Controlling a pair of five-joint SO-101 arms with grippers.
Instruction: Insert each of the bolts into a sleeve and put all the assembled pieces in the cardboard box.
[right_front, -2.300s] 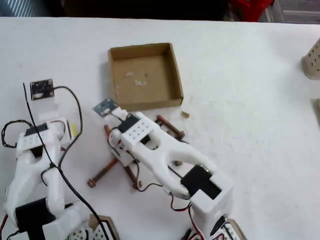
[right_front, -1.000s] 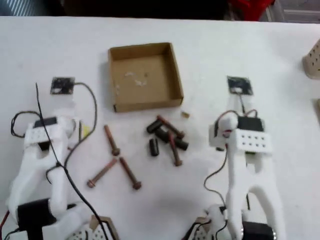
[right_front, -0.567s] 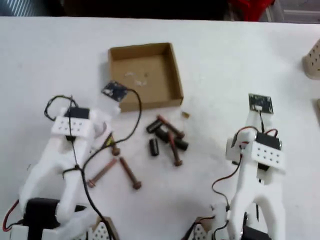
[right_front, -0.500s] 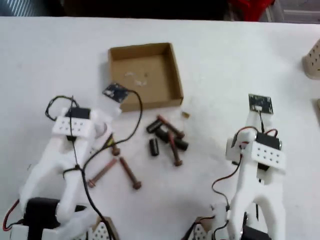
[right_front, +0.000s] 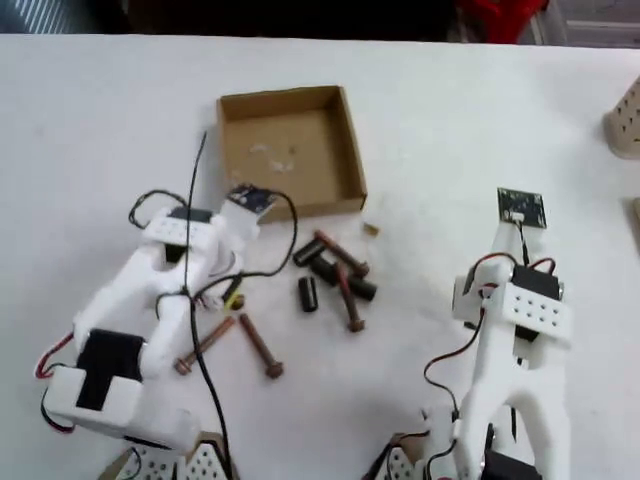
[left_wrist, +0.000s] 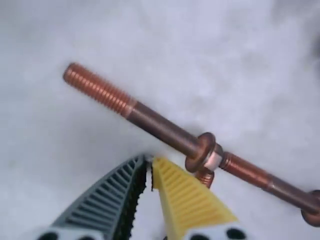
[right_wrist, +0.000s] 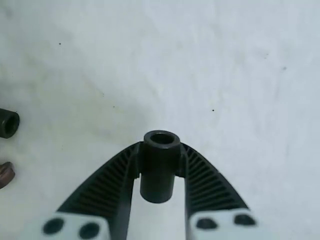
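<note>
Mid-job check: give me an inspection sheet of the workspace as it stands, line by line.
Surface: white table, no spills seen.
Job's things: cardboard box open, no assembled pieces inside; loose bolts and black sleeves lie on the table between box and arms, none clearly joined.
Clutter: small brown scrap by the box's corner.
Grippers: left gripper shut and empty, tips beside a bolt; right gripper shut on one sleeve.
Cables: black cable draped over the left arm; red and black wires at the right arm.
Surroundings: beige perforated object at the table's edge; red object behind the table.
</note>
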